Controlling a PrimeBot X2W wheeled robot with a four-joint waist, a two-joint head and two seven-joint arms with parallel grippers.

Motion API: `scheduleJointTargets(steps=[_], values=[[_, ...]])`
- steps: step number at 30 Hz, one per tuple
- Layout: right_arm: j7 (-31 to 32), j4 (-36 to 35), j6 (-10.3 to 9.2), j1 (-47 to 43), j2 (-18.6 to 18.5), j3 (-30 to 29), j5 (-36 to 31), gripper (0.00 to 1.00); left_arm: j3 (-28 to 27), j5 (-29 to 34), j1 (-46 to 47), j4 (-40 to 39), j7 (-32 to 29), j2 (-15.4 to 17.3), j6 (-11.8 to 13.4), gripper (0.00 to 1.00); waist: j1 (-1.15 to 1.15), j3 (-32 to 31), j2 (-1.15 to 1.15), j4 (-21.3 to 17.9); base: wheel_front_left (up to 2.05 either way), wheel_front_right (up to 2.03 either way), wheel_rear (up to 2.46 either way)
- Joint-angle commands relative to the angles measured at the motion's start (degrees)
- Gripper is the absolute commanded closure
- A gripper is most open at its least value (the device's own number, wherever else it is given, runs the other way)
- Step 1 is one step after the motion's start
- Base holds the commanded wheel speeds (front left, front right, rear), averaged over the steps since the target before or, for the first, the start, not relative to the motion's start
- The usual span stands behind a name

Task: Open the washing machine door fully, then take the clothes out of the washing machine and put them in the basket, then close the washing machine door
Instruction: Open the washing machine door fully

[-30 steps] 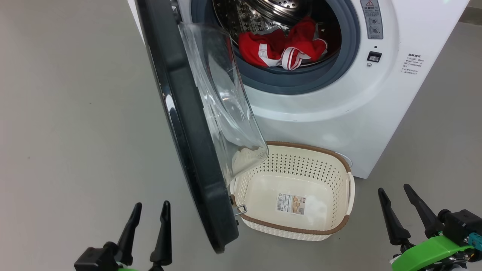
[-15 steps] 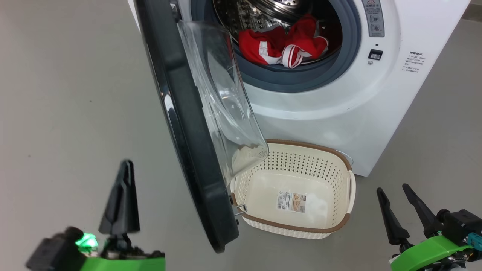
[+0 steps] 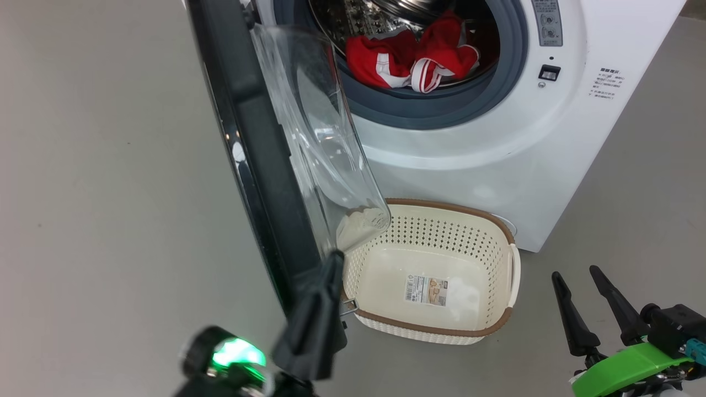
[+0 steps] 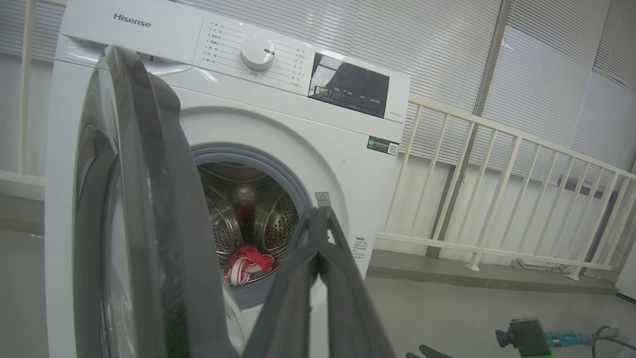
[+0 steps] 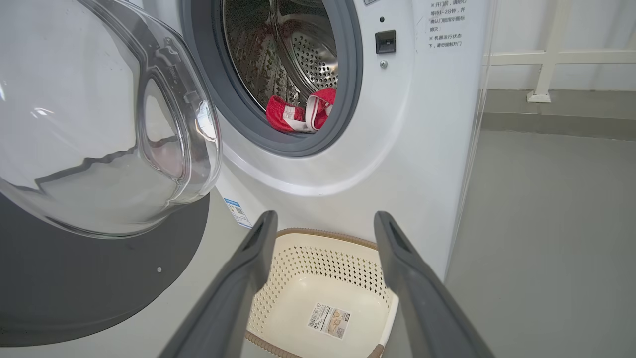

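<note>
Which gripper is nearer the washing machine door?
Left. The left gripper, shut, is at the lower edge of the washing machine door; the right gripper, open, sits apart beyond the basket.

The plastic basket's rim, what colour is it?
Brown, with a woven look, atop the cream perforated plastic basket; clearest in the head view.

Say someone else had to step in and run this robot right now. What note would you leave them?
Left gripper: shut, holding nothing, by the lower edge of the washing machine door.
Right gripper: open, idle, to the right of the basket.
Clothes: in the drum of the washing machine. The basket holds none.
Done: door swung partway out.
Left: open it fully, move the clothes, close the door.
</note>
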State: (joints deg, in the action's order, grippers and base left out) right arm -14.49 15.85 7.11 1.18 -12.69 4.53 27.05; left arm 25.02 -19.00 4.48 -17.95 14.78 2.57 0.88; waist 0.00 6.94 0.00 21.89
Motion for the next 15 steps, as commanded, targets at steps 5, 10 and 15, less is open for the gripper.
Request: scheduleJointTargets(steps=[5, 10, 15], values=[[-0.51, -1.51, 0.37, 1.08, -1.1, 1.47, -0.71, 0.0, 2.41, -3.25, -0.82, 6.17, 0.22, 0.31, -1.22, 1.0, 0.0, 0.15, 0.0, -0.1, 0.0, 0.0, 0.0], [-0.51, -1.56, 0.37, 1.41, -1.22, 1.71, -0.63, 0.0, 3.18, -6.2, -0.51, 12.78, 0.22, 0.31, -1.29, 1.0, 0.0, 0.4, 0.0, -0.12, 0.0, 0.0, 0.0], [-0.51, -1.47, 0.37, 1.52, -1.27, 1.72, -0.53, 0.0, 1.83, -7.62, 0.12, 17.39, 0.22, 0.31, -0.46, 1.0, 0.0, 0.38, 0.0, -0.03, 0.0, 0.0, 0.0]])
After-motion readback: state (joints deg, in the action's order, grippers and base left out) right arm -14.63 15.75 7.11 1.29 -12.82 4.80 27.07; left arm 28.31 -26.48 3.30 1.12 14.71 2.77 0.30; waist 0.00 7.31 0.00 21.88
